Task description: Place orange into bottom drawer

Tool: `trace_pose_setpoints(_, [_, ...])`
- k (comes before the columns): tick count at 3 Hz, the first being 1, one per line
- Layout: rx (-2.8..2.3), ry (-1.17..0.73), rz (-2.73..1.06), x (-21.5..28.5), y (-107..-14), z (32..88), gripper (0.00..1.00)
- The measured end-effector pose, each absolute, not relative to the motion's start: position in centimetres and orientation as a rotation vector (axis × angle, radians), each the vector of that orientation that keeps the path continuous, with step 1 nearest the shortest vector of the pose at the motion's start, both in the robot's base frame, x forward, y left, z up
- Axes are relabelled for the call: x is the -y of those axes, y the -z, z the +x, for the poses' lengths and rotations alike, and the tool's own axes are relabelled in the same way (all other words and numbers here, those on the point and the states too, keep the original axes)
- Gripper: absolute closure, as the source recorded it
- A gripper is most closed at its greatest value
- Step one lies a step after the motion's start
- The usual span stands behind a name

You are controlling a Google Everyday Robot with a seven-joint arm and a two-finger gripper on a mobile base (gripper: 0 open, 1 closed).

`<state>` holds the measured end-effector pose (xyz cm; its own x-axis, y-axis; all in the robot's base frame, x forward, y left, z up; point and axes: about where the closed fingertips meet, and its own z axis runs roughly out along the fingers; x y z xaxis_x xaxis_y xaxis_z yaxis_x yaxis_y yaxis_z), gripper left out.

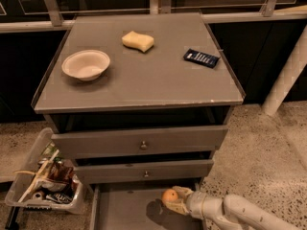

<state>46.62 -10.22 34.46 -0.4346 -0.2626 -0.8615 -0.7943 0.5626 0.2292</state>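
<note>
The orange (169, 196) is a small round glossy fruit held in my gripper (175, 200), which reaches in from the lower right over the open bottom drawer (125, 212). The gripper is shut on the orange and holds it low over the drawer's right side, its shadow on the drawer's grey bottom below. The bottom drawer is pulled out under two upper grey drawers with small knobs (143, 145).
On the cabinet top sit a white bowl (86, 64), a pale yellow sponge (137, 40) and a dark blue packet (201, 58). A clear bin of snack packs (45, 186) stands on the floor left of the drawers. A white post (287, 76) rises at the right.
</note>
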Motion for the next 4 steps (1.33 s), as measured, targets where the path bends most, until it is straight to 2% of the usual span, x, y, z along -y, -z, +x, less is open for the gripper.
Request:
trace_pose_setpoints(2, [-1.967, -0.850, -0.849, 9.3, -32.5, 47.9, 1.00])
trace_pose_setpoints(4, [-1.952, -0.882, -0.897, 7.3, -26.3, 50.9, 1.00])
